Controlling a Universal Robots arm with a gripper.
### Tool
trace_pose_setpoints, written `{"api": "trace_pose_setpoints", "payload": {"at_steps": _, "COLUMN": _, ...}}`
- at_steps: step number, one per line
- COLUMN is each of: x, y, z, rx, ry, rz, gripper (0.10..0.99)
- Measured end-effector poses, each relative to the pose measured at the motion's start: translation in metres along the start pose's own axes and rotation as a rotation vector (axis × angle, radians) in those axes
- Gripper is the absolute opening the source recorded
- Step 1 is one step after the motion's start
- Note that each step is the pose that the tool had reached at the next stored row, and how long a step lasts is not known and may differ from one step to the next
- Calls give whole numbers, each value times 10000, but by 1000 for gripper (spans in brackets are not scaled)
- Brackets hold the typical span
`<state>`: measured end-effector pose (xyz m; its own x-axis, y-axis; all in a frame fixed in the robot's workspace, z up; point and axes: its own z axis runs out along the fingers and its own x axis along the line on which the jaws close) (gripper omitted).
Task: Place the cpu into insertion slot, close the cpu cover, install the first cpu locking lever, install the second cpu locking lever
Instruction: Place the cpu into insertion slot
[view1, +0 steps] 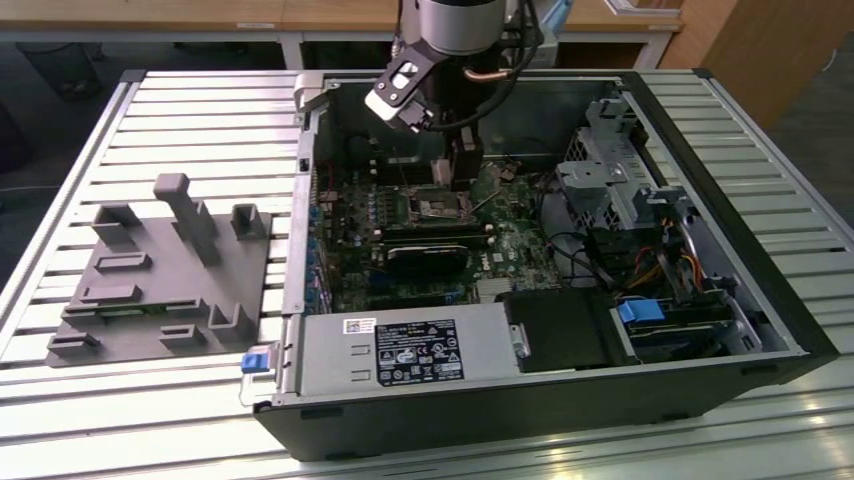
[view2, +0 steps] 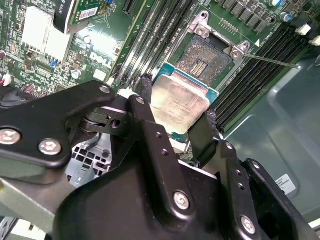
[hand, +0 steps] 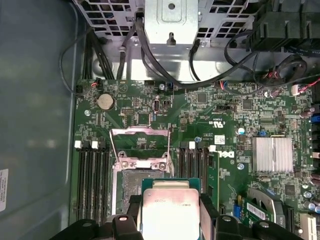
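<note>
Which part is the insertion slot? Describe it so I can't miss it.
Inside the open computer case, find the green motherboard. The insertion slot lies between two banks of long black memory slots, close to the cpu held in the gripper. It alone is square, with a silvery rim and dark centre.

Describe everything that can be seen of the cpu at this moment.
The cpu is a small, flat square chip with a dull silver-tan metal top and a thin green-blue board edge under it. Faint print marks the top. The gripper is shut on it: black fingers press two opposite edges. It hangs above the green circuit board, close to the open insertion slot, not yet seated in it.
</note>
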<state>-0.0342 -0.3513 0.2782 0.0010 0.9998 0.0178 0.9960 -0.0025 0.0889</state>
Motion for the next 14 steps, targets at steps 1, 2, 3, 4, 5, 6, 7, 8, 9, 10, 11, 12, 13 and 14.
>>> {"api": "trace_pose_setpoints", "payload": {"at_steps": 1, "x": 0, "y": -1, "z": 7, "rx": 0, "ry": -1, "rz": 0, "gripper": 541}}
{"api": "trace_pose_setpoints", "payload": {"at_steps": 2, "x": 0, "y": -1, "z": 14, "rx": 0, "ry": 0, "rz": 0, "gripper": 541}}
{"api": "trace_pose_setpoints", "payload": {"at_steps": 3, "x": 0, "y": -2, "z": 21, "rx": 0, "ry": 0, "rz": 0, "gripper": 541}}
{"api": "trace_pose_setpoints", "payload": {"at_steps": 4, "x": 0, "y": -2, "z": 28, "rx": 0, "ry": -1, "rz": 0, "gripper": 541}}
{"api": "trace_pose_setpoints", "payload": {"at_steps": 5, "x": -1, "y": -3, "z": 34, "rx": 0, "ry": 0, "rz": 0, "gripper": 541}}
{"api": "trace_pose_setpoints", "payload": {"at_steps": 6, "x": -1, "y": -4, "z": 42, "rx": 0, "ry": 0, "rz": 0, "gripper": 541}}
{"api": "trace_pose_setpoints", "payload": {"at_steps": 7, "x": -1, "y": -4, "z": 49, "rx": 0, "ry": 0, "rz": 0, "gripper": 541}}
{"api": "trace_pose_setpoints", "payload": {"at_steps": 8, "x": -1, "y": -5, "z": 54, "rx": 0, "ry": 0, "rz": 0, "gripper": 541}}
{"api": "trace_pose_setpoints", "payload": {"at_steps": 9, "x": -1, "y": -5, "z": 60, "rx": 0, "ry": 1, "rz": 0, "gripper": 541}}
{"api": "trace_pose_setpoints", "payload": {"at_steps": 10, "x": -1, "y": -6, "z": 66, "rx": 1, "ry": -1, "rz": 0, "gripper": 541}}
{"api": "trace_pose_setpoints", "payload": {"at_steps": 11, "x": -1, "y": -7, "z": 75, "rx": 0, "ry": 0, "rz": 0, "gripper": 541}}
{"api": "trace_pose_setpoints", "payload": {"at_steps": 12, "x": -1, "y": -9, "z": 84, "rx": 0, "ry": 0, "rz": 2, "gripper": 541}}
{"api": "trace_pose_setpoints", "payload": {"at_steps": 13, "x": -2, "y": -12, "z": 90, "rx": 0, "ry": 0, "rz": 2, "gripper": 541}}
{"api": "trace_pose_setpoints", "payload": {"at_steps": 14, "x": -2, "y": -14, "z": 95, "rx": 0, "ry": 0, "rz": 2, "gripper": 541}}
